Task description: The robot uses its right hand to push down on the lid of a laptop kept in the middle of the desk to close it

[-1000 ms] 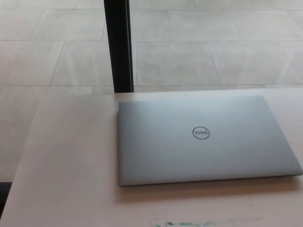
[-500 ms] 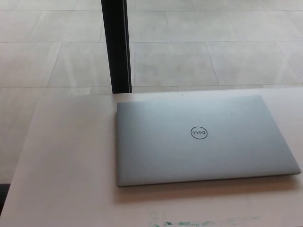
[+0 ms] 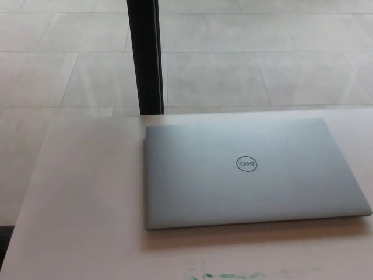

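A silver laptop [image 3: 250,172] lies flat on the pale desk [image 3: 87,198], its lid fully down with a round logo in the middle of the lid. It sits right of the desk's centre, its right corner close to the picture's right edge. Neither of my hands nor any part of my arms shows in the head view.
A black vertical post [image 3: 145,55] stands behind the desk's far edge, just left of the laptop's back left corner. Beyond it is a light tiled floor [image 3: 262,52]. Faint green marks [image 3: 224,275] lie on the desk near the front edge.
The whole picture shifts a few pixels sideways and back, so the camera moved slightly. The laptop stays flat and in place.
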`<state>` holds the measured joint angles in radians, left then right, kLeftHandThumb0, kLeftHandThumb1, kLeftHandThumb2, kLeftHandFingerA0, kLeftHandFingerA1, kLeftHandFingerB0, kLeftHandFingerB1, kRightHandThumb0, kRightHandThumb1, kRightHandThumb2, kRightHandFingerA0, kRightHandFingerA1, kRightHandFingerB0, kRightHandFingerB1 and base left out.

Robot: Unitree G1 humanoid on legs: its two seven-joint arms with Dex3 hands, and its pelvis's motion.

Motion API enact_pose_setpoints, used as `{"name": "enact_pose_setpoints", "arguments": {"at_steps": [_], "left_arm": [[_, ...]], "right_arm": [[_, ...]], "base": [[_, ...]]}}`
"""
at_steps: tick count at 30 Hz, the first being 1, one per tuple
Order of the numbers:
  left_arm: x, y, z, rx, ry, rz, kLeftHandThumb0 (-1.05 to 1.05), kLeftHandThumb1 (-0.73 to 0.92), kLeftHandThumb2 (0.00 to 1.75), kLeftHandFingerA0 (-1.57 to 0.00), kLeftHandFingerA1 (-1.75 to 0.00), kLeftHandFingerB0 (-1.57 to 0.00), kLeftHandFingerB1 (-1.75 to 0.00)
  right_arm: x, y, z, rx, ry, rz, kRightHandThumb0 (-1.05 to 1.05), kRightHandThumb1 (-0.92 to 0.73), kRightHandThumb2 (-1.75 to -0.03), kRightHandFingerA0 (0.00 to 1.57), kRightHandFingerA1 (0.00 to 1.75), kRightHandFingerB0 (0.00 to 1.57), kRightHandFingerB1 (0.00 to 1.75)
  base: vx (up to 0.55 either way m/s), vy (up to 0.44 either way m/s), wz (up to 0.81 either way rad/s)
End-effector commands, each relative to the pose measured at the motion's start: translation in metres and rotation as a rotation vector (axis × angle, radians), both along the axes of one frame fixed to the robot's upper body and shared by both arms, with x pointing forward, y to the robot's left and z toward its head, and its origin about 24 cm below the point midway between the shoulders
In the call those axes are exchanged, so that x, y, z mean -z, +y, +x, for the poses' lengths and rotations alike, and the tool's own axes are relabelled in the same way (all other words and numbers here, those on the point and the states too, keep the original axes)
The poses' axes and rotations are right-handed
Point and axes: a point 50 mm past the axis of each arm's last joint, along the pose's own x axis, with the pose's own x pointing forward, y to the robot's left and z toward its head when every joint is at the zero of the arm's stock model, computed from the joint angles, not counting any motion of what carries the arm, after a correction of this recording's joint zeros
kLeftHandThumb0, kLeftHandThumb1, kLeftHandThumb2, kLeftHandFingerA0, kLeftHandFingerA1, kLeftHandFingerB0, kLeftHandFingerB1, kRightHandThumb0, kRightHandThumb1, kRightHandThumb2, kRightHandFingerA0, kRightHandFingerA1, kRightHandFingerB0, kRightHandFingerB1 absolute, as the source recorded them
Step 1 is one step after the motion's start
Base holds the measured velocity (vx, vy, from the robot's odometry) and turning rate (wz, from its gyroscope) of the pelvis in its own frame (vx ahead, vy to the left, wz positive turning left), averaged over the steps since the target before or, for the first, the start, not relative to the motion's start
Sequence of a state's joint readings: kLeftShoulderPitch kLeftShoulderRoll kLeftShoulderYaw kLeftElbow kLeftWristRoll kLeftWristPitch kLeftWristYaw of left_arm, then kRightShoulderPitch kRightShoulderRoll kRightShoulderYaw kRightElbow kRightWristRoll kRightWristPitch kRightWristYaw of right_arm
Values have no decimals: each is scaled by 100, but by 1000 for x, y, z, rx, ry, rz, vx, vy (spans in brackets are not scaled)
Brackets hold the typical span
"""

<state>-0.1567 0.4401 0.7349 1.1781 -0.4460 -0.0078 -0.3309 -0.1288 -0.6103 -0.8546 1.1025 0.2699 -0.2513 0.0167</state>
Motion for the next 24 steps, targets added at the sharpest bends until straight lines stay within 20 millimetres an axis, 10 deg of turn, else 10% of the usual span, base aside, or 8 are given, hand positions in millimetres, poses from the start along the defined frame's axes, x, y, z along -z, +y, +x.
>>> {"name": "enact_pose_setpoints", "arguments": {"at_steps": [1,10,11,17,18,19,20,24], "left_arm": [[-6,7,-2,-14,-5,25,-105,84,74,-33,-45,-24,-37],[-6,7,-3,-13,-10,23,-105,83,72,-32,-44,-25,-37],[-6,7,-3,-17,-7,23,-105,58,115,-28,-51,-20,-44],[-6,7,-4,-13,-10,24,-105,59,115,-28,-51,-20,-44],[-5,7,-4,-16,-6,23,-105,84,72,-34,-45,-26,-37],[-5,7,-3,-19,-5,22,-105,85,74,-34,-44,-26,-37],[-5,7,-3,-20,-4,23,-105,59,116,-28,-51,-20,-44],[-5,7,-4,-12,-5,24,-105,59,115,-27,-51,-20,-44]], "right_arm": [[-4,-2,-2,15,-29,-17,-90,-81,-63,1,112,0,86],[-4,-2,-1,3,-30,-11,-88,-78,-67,0,97,0,86],[-4,-2,-1,8,-33,-8,-88,-78,-67,0,102,0,88],[-4,-2,0,6,-31,-8,-88,-78,-67,0,98,0,86],[-5,-2,0,5,-25,-13,-89,-78,-66,0,99,0,87],[-5,-2,1,3,-21,-16,-89,-80,-65,0,89,0,84],[-5,-2,0,1,-20,-16,-90,-74,-68,0,95,0,83],[-3,-2,-1,1,-23,-10,-92,-74,-67,0,93,1,83]], "base": [[0,0,0],[0,0,0],[0,0,0],[0,0,0],[0,0,0],[0,0,0],[0,0,0],[0,0,0]]}}
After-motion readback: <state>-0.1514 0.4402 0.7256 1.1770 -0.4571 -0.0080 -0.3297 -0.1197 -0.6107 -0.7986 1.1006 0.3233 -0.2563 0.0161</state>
